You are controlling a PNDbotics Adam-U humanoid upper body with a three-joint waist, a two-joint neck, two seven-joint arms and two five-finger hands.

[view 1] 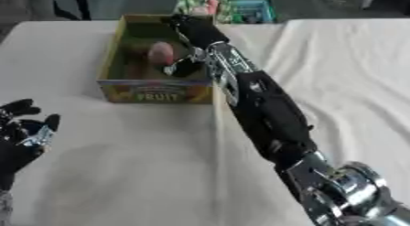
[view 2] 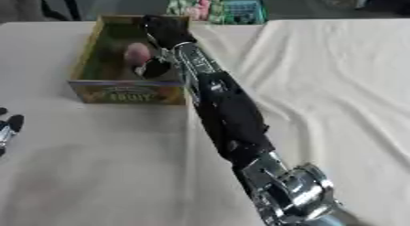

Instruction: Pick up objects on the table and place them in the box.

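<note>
Trouble could come from the right hand (view 1: 188,28), which reaches over the fruit box (view 1: 156,91) at the far side of the worktop (view 1: 120,165). Its fingers are spread open, so it holds nothing. A pinkish, rounded object (view 1: 161,53) lies inside the box, just beside the thumb tip. If the arm pulls back low, it could catch the near wall and drag or tip the box. The left hand (view 1: 20,133) rests with fingers relaxed at the lower left.
</note>
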